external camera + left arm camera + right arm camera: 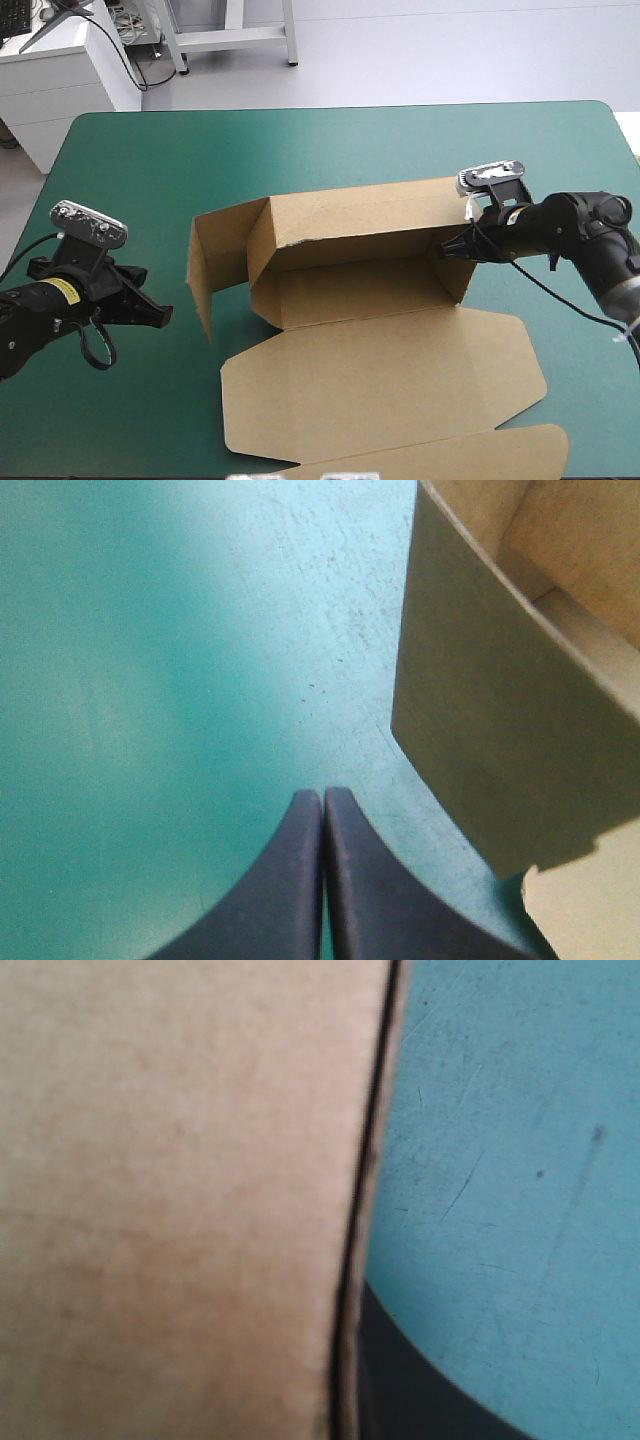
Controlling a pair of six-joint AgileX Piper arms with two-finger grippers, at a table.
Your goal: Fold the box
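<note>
The brown box (360, 265) stands mid-table with its back and side walls raised. Its lid (390, 385) lies flat toward the front edge. The left end flap (205, 270) stands upright and swung outward. My right gripper (445, 250) is at the box's right end wall, shut on the board. In the right wrist view the board (170, 1200) covers most of the picture and one black finger (410, 1385) shows behind its edge. My left gripper (163, 315) is shut with nothing in it, high over the cover left of the box. In its own view the left gripper (323, 798) points past the flap (500, 730) without touching it.
A wide strip of teal-green cover (400, 140) lies between the box and the table's far edge. The lid's front flap (450, 460) reaches the table's front edge. A white cabinet (50, 80) stands beyond the far left corner.
</note>
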